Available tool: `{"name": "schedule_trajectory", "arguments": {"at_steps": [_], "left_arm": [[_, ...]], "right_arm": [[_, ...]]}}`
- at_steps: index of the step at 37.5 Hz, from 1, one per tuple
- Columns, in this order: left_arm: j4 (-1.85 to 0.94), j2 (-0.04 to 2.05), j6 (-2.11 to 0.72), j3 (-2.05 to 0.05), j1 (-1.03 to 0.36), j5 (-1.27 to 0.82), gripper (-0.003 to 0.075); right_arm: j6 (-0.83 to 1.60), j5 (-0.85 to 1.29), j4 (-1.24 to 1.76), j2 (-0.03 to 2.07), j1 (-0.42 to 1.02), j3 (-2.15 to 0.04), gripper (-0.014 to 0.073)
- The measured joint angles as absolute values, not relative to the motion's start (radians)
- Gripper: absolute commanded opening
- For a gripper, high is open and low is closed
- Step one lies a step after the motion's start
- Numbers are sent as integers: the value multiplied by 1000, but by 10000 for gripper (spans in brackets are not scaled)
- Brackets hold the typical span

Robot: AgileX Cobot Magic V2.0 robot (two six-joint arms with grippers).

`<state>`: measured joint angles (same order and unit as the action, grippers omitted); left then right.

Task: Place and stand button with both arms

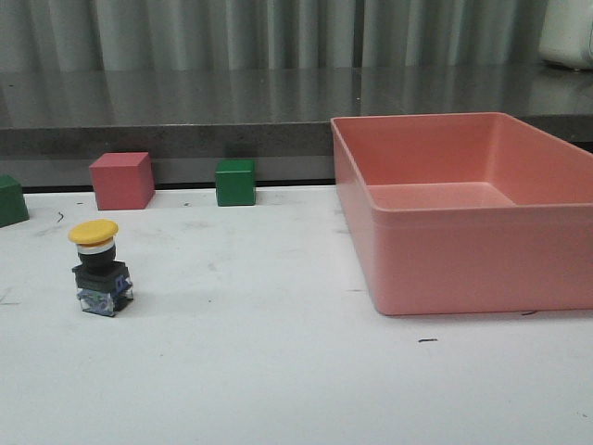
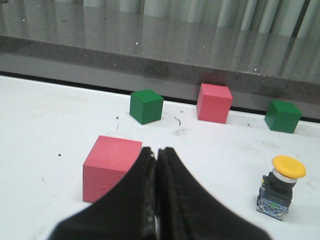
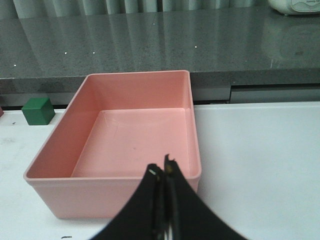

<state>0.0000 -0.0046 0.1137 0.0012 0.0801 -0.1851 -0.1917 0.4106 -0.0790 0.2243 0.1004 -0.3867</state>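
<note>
The button (image 1: 99, 269) stands upright on the white table at the left, yellow cap on top, black body and bluish clear base below. The left wrist view shows the same button (image 2: 280, 186), also upright, well off to one side of my left gripper (image 2: 157, 150). That gripper is shut with nothing between its fingers, and a pink cube (image 2: 111, 167) lies just beyond its tips. My right gripper (image 3: 163, 170) is shut and empty too, hovering by the near wall of the pink bin (image 3: 100, 197). Neither arm shows in the front view.
A large pink bin (image 1: 482, 269) fills the right side of the table. A pink cube (image 1: 121, 180) and a green cube (image 1: 235, 182) sit along the back edge, with another green cube (image 1: 11, 200) at the far left. A dark raised counter runs behind the table.
</note>
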Motion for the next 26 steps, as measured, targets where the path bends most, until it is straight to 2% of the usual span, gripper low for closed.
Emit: {"name": "schedule_trajectory", "arguments": {"at_steps": [26], "left_arm": [[0, -5, 110, 1, 80, -170, -20]], "right_arm": [[-192, 411, -79, 224, 100, -387, -69]]}}
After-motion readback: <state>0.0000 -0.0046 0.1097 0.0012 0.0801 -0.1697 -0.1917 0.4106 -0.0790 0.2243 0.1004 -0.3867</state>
